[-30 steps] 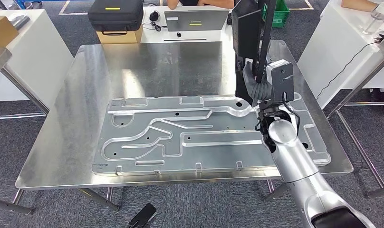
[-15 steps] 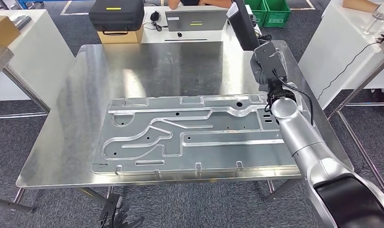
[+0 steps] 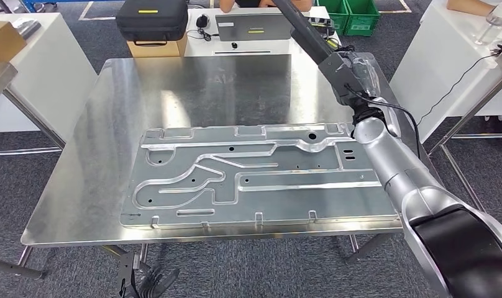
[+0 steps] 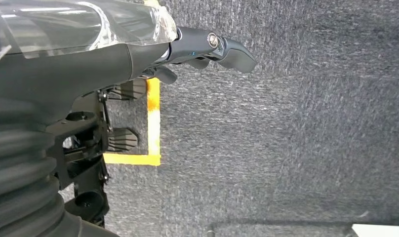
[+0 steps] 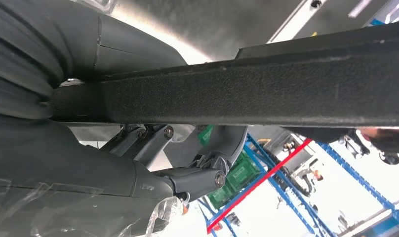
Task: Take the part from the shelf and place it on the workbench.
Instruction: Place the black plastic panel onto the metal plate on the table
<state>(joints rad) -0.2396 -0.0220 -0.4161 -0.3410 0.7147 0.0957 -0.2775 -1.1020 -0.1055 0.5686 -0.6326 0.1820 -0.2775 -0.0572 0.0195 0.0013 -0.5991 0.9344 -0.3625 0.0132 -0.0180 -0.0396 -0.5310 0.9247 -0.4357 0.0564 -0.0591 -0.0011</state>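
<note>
Long black part (image 3: 304, 31) gripped by right hand (image 3: 348, 74) at one end; judged rigid, end-heavy. Left hand (image 4: 207, 47) holds nothing, fingers apart. Bench (image 3: 99, 155) below.

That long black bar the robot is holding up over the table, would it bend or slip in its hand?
The black bar probably stays stiff: it juts out straight from the right hand with no visible sag. Its grainy, matte surface in the right wrist view suggests decent grip rather than slipperiness. Held near one end, though, its length may make it lever and swing, so it could twist in the hand.
</note>
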